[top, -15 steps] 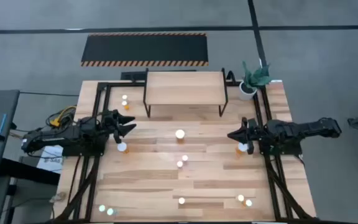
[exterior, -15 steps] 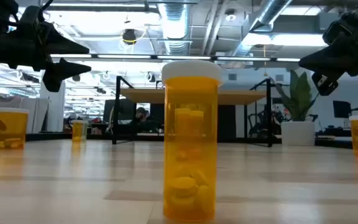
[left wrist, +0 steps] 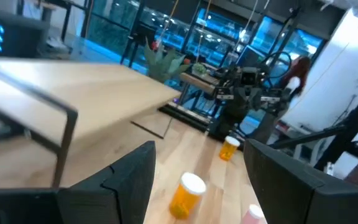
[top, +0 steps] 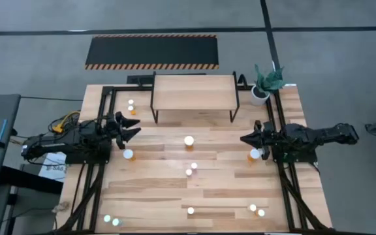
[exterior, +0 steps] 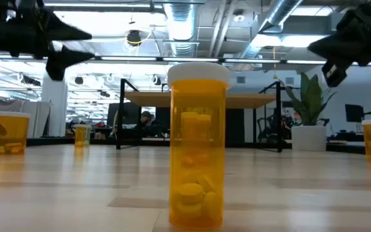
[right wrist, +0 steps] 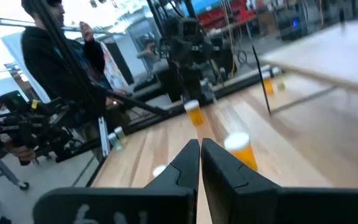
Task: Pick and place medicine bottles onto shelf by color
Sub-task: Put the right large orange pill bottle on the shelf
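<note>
We see the left claw [top: 130, 128] spread, empty, above the surface; the nearest medicine bottle [top: 128, 155] stands upright just beside it, away from the shelf [top: 193, 93]. The right claw [top: 247, 140] is pressed together.

potted plant [top: 264, 83], striped black mat [top: 152, 51], person [right wrist: 55, 59]
</note>
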You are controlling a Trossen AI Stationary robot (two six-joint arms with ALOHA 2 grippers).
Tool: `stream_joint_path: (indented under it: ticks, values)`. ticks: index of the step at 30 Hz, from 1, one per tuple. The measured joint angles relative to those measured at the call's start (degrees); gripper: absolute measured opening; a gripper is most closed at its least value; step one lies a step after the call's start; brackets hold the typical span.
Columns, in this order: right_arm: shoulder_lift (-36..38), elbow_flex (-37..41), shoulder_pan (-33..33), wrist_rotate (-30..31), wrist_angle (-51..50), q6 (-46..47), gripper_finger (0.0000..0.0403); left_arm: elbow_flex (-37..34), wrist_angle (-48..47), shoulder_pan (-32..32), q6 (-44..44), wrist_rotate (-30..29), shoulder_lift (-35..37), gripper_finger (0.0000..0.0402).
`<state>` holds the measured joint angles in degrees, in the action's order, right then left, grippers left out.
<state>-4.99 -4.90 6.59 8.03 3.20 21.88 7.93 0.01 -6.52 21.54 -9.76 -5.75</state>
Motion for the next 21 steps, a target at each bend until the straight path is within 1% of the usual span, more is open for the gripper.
stream_joint_path:
  ticks: [4,7,11,13,14,17,21]
  values:
    - [-2.33,-3.58,0.0,2.23,0.1,-3.73,0.0043,5.93,-3.6,0.0,-5.27,-1.93,-4.58,0.0233]
    - [-4.73,-7.44,0.0,2.56,0.39,-6.97,0.0049,10.23,-4.38,0.0,-7.8,-2.85,-8.58,0.0233]
    - [-10.92,-14.69,0.0,2.56,0.03,-9.95,0.0065,16.06,-5.0,0.01,-8.9,-7.24,-13.82,0.0233]
    - [-15.27,-18.95,0.0,2.56,0.02,-12.32,0.0075,19.05,-4.96,-0.02,-11.16,-7.81,-16.21,0.0233]
    - [-17.45,-21.21,0.0,2.55,-0.73,-13.64,0.0081,20.47,-5.11,-0.02,-12.65,-7.03,-17.33,0.0233]
    - [-23.46,-28.24,0.0,2.56,-5.42,-14.21,0.0098,25.0,-8.64,0.02,-15.94,-5.6,-20.78,0.0235]
    - [-31.72,-38.47,0.0,2.52,-18.24,-6.86,0.013,30.9,-16.62,0.02,-16.69,-6.74,-26.09,0.0246]
